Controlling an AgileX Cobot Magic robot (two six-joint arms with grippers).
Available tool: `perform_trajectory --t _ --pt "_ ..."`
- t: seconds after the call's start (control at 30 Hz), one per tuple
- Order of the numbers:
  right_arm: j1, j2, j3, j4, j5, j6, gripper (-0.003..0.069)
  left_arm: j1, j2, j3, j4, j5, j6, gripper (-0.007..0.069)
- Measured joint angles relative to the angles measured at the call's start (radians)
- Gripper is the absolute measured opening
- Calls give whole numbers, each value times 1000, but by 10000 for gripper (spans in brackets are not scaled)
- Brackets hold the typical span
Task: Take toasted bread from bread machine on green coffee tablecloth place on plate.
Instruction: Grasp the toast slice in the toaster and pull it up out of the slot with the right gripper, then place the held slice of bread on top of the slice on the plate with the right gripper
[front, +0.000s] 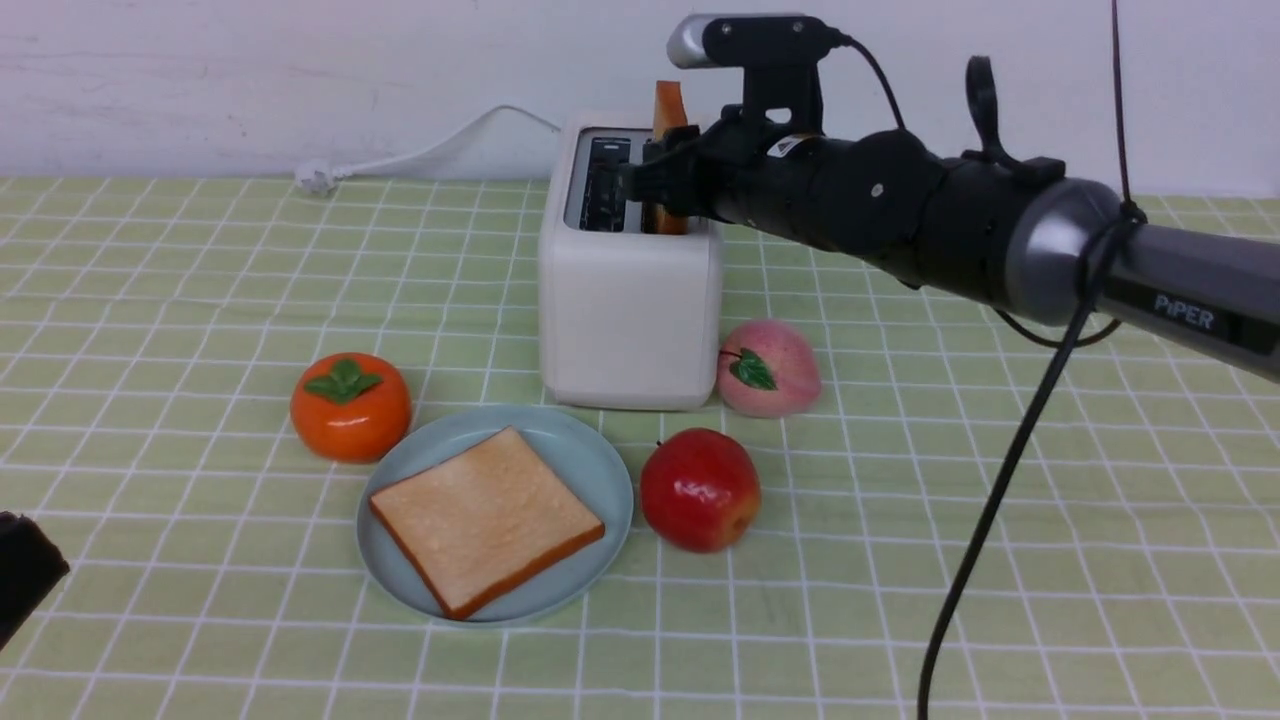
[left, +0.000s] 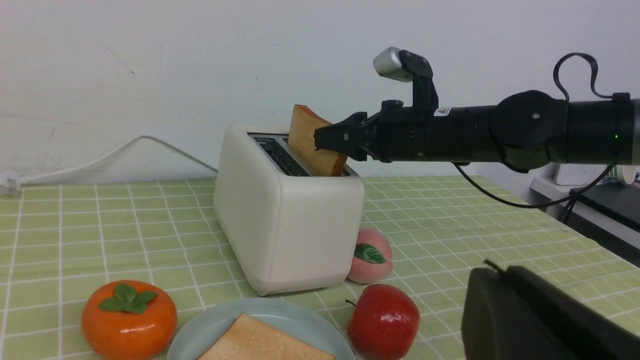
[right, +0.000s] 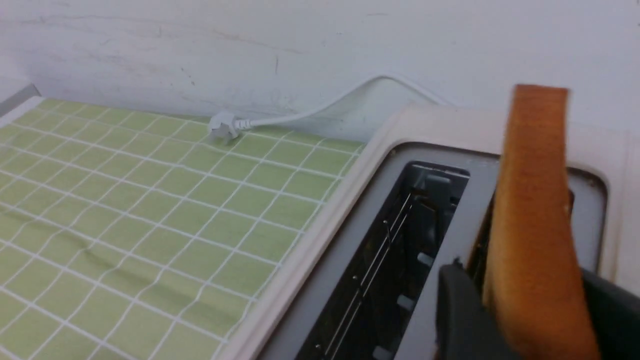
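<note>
Orange-brown crust marks the standing slice (front: 668, 110) of toasted bread, upright in the right-hand slot of the bread machine (front: 630, 310), with a good part of it showing above the grey slot top. The right gripper (front: 657, 182) reaches in level from the machine's right. Its dark fingers (right: 460, 310) are closing on the slice's two broad faces, close above the slot, but it is not yet clenched on that slice. Taking it low and by the faces probably suits a straight upward pull, since the bread can slide out along the slot without twisting. The machine's left-hand slot is empty, its wire guides bare.

The flat slice (front: 487, 518) lies face up on the plate (front: 612, 470), which sits on the green coffee tablecloth (front: 200, 300) just in front of the machine, near enough for a short carry. That slice covers most of the plate, so a second one would likely have to overlap it.

A persimmon (front: 350, 405) stands front-left of the machine, a peach (front: 768, 368) sits just beside its front-right corner, and an apple (front: 700, 490) is in front of the peach. The fruit hems in a low path to the plate, so a lifted carry looks wiser.

The left gripper (front: 25, 575) shows only as a dark shape well in front and left of the machine, apparently parked out of the way. Its fingers are closed on nothing.
</note>
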Motion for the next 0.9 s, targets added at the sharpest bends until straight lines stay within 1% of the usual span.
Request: perform_trajectory --t 0.07,0.13,0.33,0.43,0.5,0.67,0.7,0.9 --pt "0 0 0 1 -2 0 162 0 0 0 1 7 0 -13" --pt "0 0 0 1 -2 0 129 0 0 0 4 17 0 -13" --pt "0 -12 -4 4 6 0 126 0 0 0 27 33 0 -13" --pt "0 -46 -4 4 35 0 126 0 0 0 30 34 0 -13" --pt "0 -118 -4 -3 75 0 126 0 0 0 30 34 0 -13" --pt "0 -262 -6 -8 230 1 126 0 0 0 34 34 0 -13" --pt "0 -319 -6 -12 327 1 126 0 0 0 34 34 0 -13" --pt "0 -428 -6 -12 665 7 126 0 0 0 34 37 0 -13"
